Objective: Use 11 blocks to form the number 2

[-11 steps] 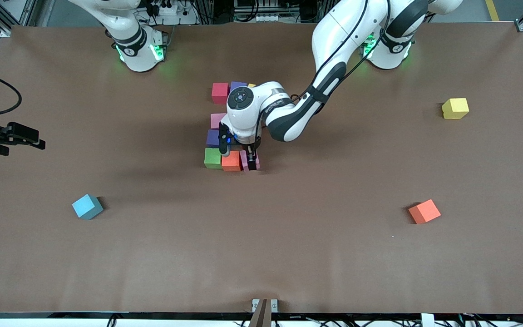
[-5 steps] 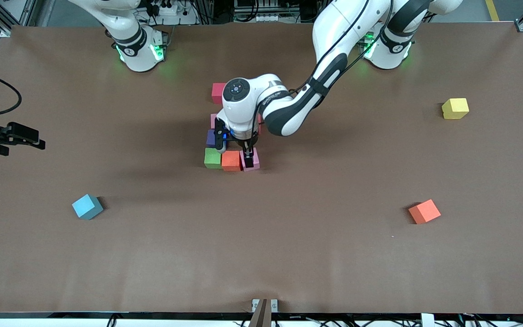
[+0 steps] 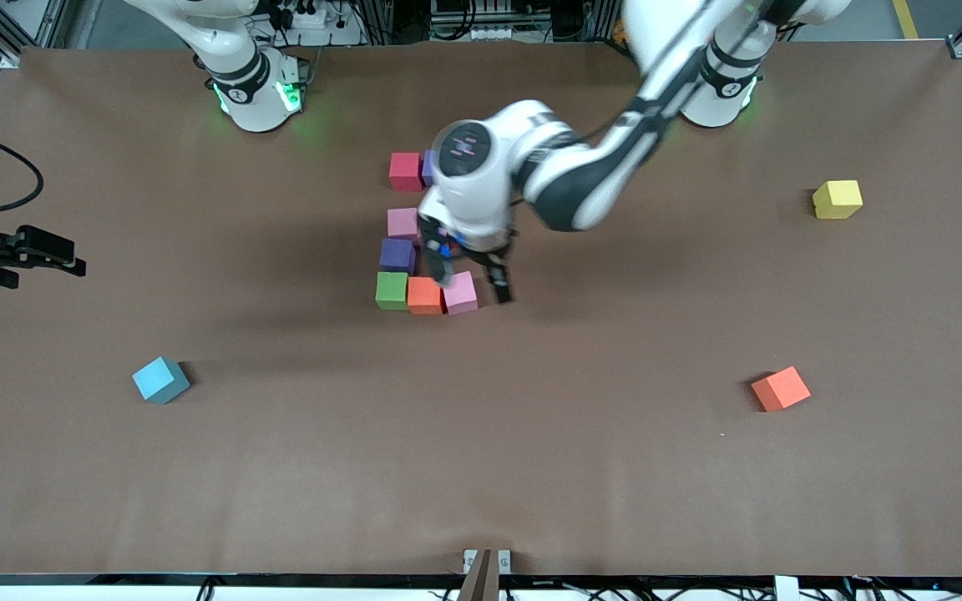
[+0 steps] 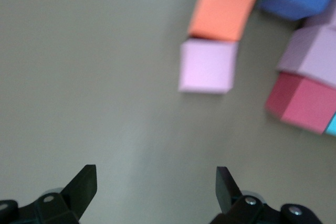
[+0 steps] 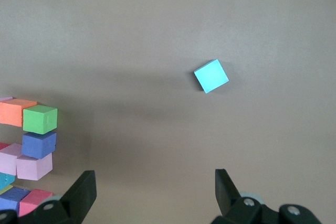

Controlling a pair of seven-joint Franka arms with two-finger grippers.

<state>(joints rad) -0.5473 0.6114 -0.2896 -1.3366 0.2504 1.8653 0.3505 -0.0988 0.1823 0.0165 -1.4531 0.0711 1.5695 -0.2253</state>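
In the middle of the table a cluster of blocks stands: a red block [image 3: 405,171], a pink one [image 3: 402,223], a purple one [image 3: 397,255], then a row of green [image 3: 392,290], orange [image 3: 425,295] and pink [image 3: 461,293]. My left gripper [image 3: 471,282] hangs open and empty above that last pink block [image 4: 207,66], its fingertips apart over bare table [image 4: 156,182]. A light blue block [image 3: 160,380], a yellow block [image 3: 837,199] and an orange block [image 3: 781,389] lie loose. My right gripper [image 5: 155,192] waits, open and empty, at the right arm's end of the table [image 3: 72,255].
The left arm's wrist hides part of the cluster, where a second purple block [image 3: 427,167] peeks out beside the red one. The brown table [image 3: 531,467] stretches wide around the cluster. The light blue block [image 5: 211,76] lies apart from the others.
My left gripper has lifted off the pink block at the end of the row and swung a little toward the left arm's end. The pink block stays beside the orange one.
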